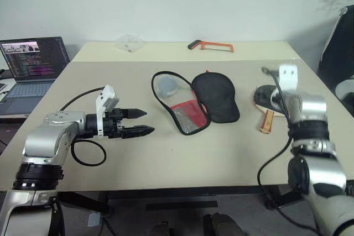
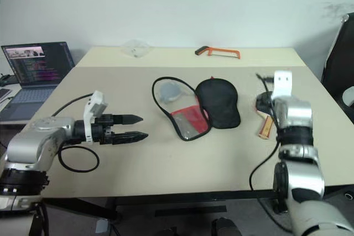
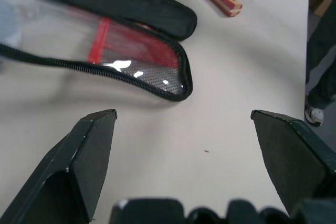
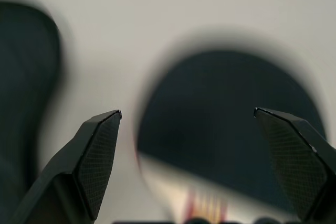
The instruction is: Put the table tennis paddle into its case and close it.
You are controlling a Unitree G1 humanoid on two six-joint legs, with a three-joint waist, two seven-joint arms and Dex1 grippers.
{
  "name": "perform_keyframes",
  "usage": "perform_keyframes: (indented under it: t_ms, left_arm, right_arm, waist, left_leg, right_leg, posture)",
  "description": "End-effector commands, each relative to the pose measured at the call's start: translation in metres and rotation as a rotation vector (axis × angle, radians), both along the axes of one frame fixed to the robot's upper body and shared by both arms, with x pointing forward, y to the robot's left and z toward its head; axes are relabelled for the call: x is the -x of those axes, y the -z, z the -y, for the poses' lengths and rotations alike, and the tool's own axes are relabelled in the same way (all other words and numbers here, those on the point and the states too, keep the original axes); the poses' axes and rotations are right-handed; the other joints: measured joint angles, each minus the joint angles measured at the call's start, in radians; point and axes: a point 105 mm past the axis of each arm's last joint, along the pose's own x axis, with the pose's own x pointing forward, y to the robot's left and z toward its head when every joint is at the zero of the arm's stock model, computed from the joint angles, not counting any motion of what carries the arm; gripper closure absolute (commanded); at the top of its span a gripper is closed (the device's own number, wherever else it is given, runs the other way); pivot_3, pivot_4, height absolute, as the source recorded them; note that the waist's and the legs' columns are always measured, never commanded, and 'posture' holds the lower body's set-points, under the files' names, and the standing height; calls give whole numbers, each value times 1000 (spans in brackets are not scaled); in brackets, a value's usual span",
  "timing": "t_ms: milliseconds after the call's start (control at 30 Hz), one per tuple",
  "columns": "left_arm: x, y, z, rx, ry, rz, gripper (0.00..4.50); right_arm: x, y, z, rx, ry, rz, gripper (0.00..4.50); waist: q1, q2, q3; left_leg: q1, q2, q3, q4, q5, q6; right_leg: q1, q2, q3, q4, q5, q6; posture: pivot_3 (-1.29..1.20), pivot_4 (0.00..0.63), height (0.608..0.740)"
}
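Note:
The case lies open in the middle of the table, its clear and red-mesh half (image 1: 180,106) beside its black fabric half (image 1: 217,96). The table tennis paddle (image 1: 264,99) lies flat to the right of the case, handle (image 1: 267,121) toward me, and my right wrist covers part of it. My right gripper (image 4: 187,112) hovers open just above the black blade (image 4: 226,129), holding nothing. My left gripper (image 1: 142,122) points toward the case from the left, open and empty, a short gap short of the zipper rim (image 3: 157,90).
An orange-framed hacksaw (image 1: 213,45) and a crumpled clear wrapper (image 1: 130,41) lie near the table's far edge. An open laptop (image 1: 33,64) stands on a side surface at the left. A dark chair (image 1: 338,48) stands at the right. A black cable (image 1: 83,156) loops under my left arm.

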Motion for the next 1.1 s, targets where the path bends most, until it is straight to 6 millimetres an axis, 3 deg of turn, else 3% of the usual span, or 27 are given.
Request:
perform_keyframes:
  t_ms: [33,267,633,733,1000,1033,1100]
  left_arm:
    - [-4,-8,1,-8,15,36,0]
    - [-6,-3,6,-7,23,28,0]
    - [-4,-4,7,-5,21,28,0]
    - [-4,-4,7,-4,21,28,0]
    - [-3,-5,2,-8,0,31,0]
    - [-3,-5,1,-9,-2,32,0]
    - [-3,-5,1,-9,-4,32,0]
  right_arm:
    - [14,-26,-7,-9,51,61,37]
    - [31,5,-16,-23,124,-53,37]
    - [4,22,-1,-30,216,-62,37]
    - [-1,26,5,-36,256,-56,618]
    - [-1,18,9,-37,287,-39,3158]
    - [-2,8,7,-24,275,-11,3394]
    - [-8,-23,2,47,235,80,3431]
  waist:
    - [-2,0,0]
    - [0,0,0]
    - [-9,-1,0]
    - [-12,-1,-1]
    - [-2,-1,-1]
    - [-1,-1,-1]
    - [0,-1,0]
  left_leg:
    - [0,0,1,0,0,0]
    - [1,-1,2,2,0,0]
    - [2,-2,6,2,0,0]
    - [3,-2,9,4,1,1]
    - [1,-3,6,9,0,1]
    - [1,-3,6,9,0,1]
    - [0,-3,5,9,0,1]
  right_leg:
    - [-1,0,0,1,0,0]
    - [-3,2,-1,7,-3,4]
    - [-2,2,1,6,-1,1]
    - [-1,2,1,6,-2,4]
    - [2,2,1,6,-3,6]
    - [2,2,1,6,-3,6]
    - [2,2,1,6,-3,6]
  posture:
    - [0,150,740]
    - [0,150,740]
    - [0,150,740]
    - [0,150,740]
    - [0,150,740]
    - [0,150,740]
    - [0,150,740]
